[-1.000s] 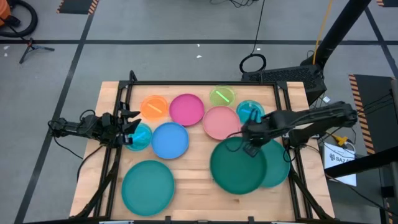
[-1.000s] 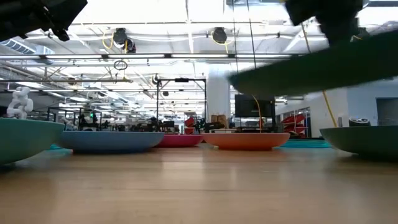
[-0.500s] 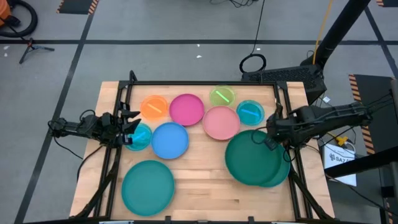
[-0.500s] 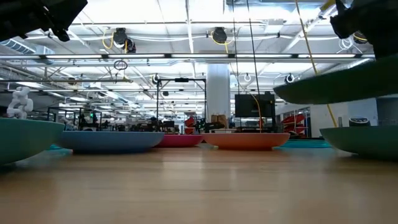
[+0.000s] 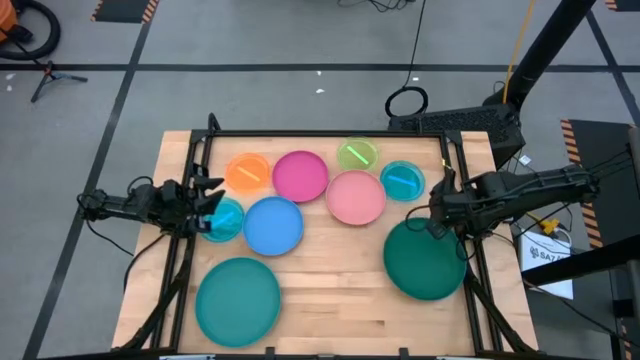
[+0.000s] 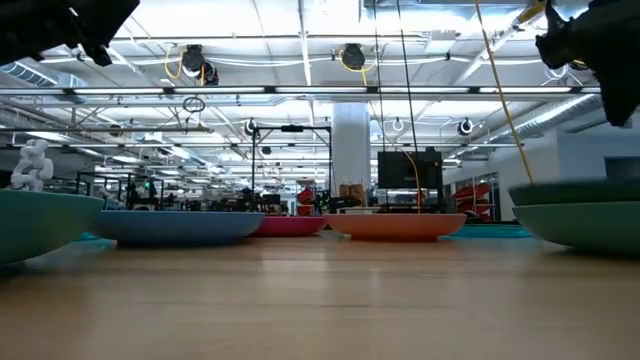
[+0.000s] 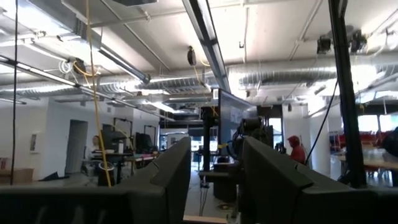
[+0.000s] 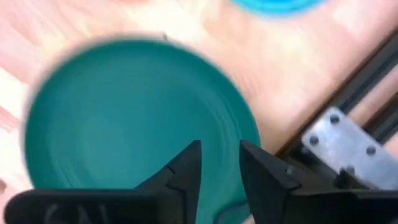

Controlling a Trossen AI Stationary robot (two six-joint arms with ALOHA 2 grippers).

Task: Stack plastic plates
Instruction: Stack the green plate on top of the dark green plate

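My right gripper (image 5: pixel 440 222) hangs released, fingers parted and empty, over the far rim of the dark green plates (image 5: pixel 425 261) stacked on the surface (image 5: pixel 330 300). The pink plate (image 5: pixel 356 197), the second nearest loose one, lies leftward, on my right arm's side. My left gripper (image 5: pixel 205 205) waits over a small blue plate (image 5: pixel 226 222), fingers apart and empty.

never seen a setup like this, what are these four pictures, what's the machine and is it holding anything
It is a robot with two dark arms at a wooden table. One picture looks straight down, one looks level across the tabletop, and two come from cameras on the wrists. Colourful plastic plates lie around: orange, magenta, pink, blue, teal. The right gripper, open and empty, is above the rim of a dark green plate lying on another. The left gripper waits at the left edge, open and empty.
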